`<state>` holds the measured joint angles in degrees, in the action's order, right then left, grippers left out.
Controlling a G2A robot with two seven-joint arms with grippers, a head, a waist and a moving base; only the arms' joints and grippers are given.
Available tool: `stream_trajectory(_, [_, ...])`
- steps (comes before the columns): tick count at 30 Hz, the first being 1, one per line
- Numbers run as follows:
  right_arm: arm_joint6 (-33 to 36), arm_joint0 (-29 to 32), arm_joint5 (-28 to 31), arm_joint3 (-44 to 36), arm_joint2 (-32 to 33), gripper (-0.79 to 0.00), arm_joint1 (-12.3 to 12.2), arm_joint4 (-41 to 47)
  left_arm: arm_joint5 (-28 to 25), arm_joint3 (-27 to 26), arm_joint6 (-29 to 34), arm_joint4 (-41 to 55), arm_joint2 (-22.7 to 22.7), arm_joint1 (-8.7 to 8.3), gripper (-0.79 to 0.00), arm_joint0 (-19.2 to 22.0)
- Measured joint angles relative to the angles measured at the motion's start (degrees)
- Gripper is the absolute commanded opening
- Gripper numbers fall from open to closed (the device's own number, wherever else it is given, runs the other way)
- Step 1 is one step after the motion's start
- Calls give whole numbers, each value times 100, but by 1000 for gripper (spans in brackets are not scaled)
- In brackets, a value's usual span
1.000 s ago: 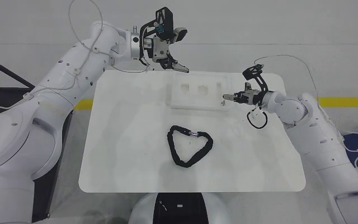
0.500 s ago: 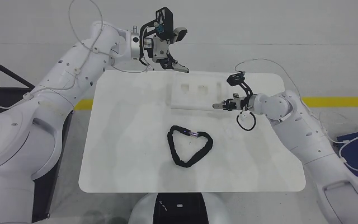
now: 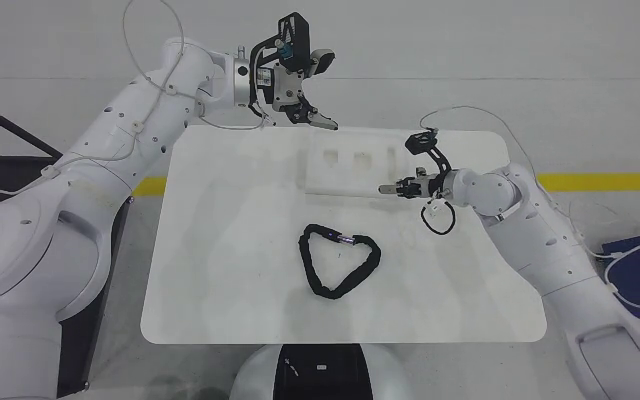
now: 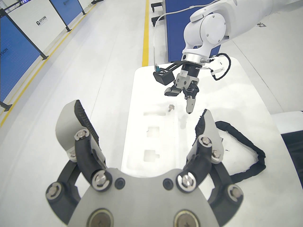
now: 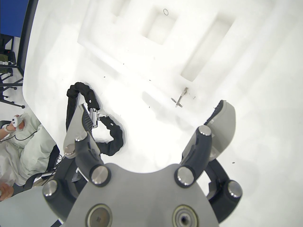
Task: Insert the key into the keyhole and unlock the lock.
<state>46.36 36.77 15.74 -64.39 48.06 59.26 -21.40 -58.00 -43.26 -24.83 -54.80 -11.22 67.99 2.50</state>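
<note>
The small metal key [image 5: 180, 99] lies on the white foam tray [image 3: 355, 165] near its front edge, also seen as the key [image 4: 171, 107] from the left wrist. My right gripper [image 5: 151, 109] hovers just above and beside it, open, with nothing between its fingers; from above the right gripper [image 3: 388, 188] is at the tray's right front corner. The lock [image 3: 340, 262], a black fabric-covered chain loop with a silver cylinder [image 5: 93, 116], lies in the middle of the table. My left gripper [image 3: 315, 120] hangs open over the table's far edge, behind the tray.
The foam tray has three rectangular recesses [image 5: 159, 25]. The white table [image 3: 230, 250] is bare to the left of and in front of the chain. A black cable loop [image 3: 438, 218] hangs under the right wrist.
My right gripper has moved left and nearer along the tray's front edge, coming to the key; over the last half second it barely shifted. The left arm has kept still.
</note>
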Motion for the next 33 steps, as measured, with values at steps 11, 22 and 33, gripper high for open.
stream_trajectory(11, [497, -179, -1064, -314, -320, 0, 159, -590, 0, 0, 0, 0, 0, 0, 0, 0])
stream_trajectory(22, [464, -333, -1353, 65, -406, -354, 308, -741, 0, 0, 0, 0, 0, 0, 0, 0])
stream_trajectory(33, [490, -496, -1767, 220, -550, -477, 457, -1157, 0, 0, 0, 0, 0, 0, 0, 0])
